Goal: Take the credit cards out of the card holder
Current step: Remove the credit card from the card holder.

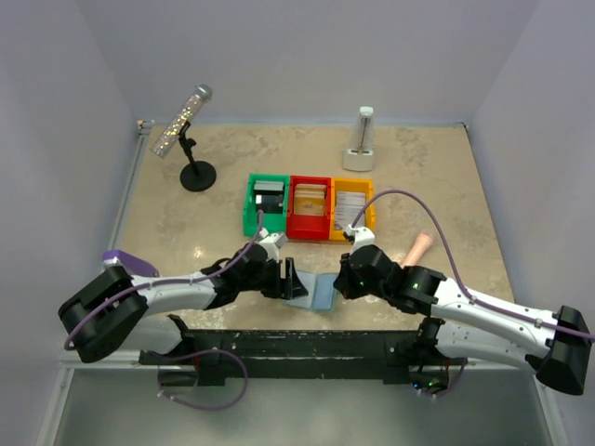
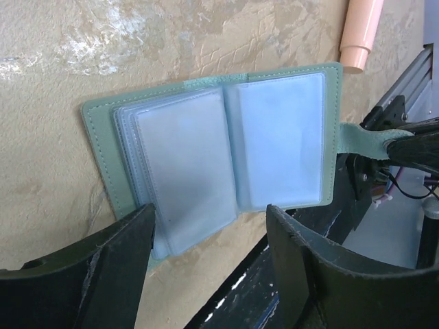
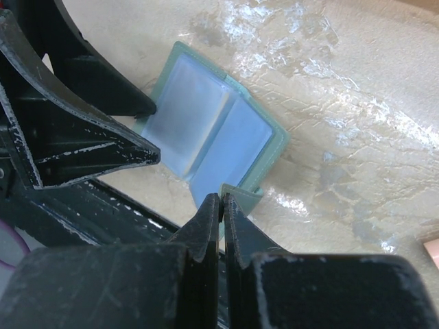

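Observation:
The card holder (image 1: 314, 294) lies open on the table near the front edge, a mint green wallet (image 2: 226, 151) with clear pockets that look plain blue (image 3: 212, 133). My right gripper (image 1: 340, 279) is shut (image 3: 221, 197) on the small tab (image 3: 243, 195) at the wallet's right edge, which also shows pinched in the left wrist view (image 2: 363, 136). My left gripper (image 1: 290, 279) is open (image 2: 209, 209), its fingers straddling the near edge of the left panel without touching it. Credit cards rest in the bins: a dark one (image 1: 268, 197), tan ones (image 1: 310, 198) and a whitish one (image 1: 349, 203).
Green (image 1: 249, 216), red (image 1: 310, 228) and yellow (image 1: 370, 218) bins stand in a row behind the wallet. A peach cylinder (image 1: 420, 246) lies to the right. A microphone stand (image 1: 196, 175) and a white upright object (image 1: 361, 144) are at the back. A black rail (image 1: 297, 339) runs along the front edge.

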Robot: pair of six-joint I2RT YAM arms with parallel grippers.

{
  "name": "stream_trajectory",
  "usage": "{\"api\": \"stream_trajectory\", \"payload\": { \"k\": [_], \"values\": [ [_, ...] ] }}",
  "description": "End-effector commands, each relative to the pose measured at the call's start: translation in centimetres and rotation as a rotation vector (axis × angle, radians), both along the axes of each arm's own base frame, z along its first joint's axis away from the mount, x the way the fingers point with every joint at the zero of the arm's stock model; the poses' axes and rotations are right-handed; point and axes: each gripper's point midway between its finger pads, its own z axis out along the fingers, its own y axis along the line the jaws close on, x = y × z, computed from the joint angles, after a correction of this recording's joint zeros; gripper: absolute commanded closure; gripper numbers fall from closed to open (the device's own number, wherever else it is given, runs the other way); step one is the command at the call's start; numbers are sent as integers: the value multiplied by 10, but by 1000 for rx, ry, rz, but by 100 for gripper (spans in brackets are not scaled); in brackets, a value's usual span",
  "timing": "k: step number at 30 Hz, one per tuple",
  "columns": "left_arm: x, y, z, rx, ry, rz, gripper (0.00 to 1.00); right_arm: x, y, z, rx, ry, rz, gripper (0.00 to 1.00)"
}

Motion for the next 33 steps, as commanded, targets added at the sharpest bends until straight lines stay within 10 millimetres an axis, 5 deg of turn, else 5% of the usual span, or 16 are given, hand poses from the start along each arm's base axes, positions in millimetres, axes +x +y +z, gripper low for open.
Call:
{"api": "stream_trajectory", "payload": {
  "k": [1, 19, 33],
  "values": [
    [0, 13, -13, 72, -8, 16, 29, 3, 1, -3, 7, -5, -14, 100],
    [-14, -30, 30, -169, -74, -165, 34, 2, 8, -3, 15, 10, 1, 100],
    [-17, -36, 40, -218, -85, -204, 34, 2, 8, -2, 16, 8, 6, 100]
  ]
}}
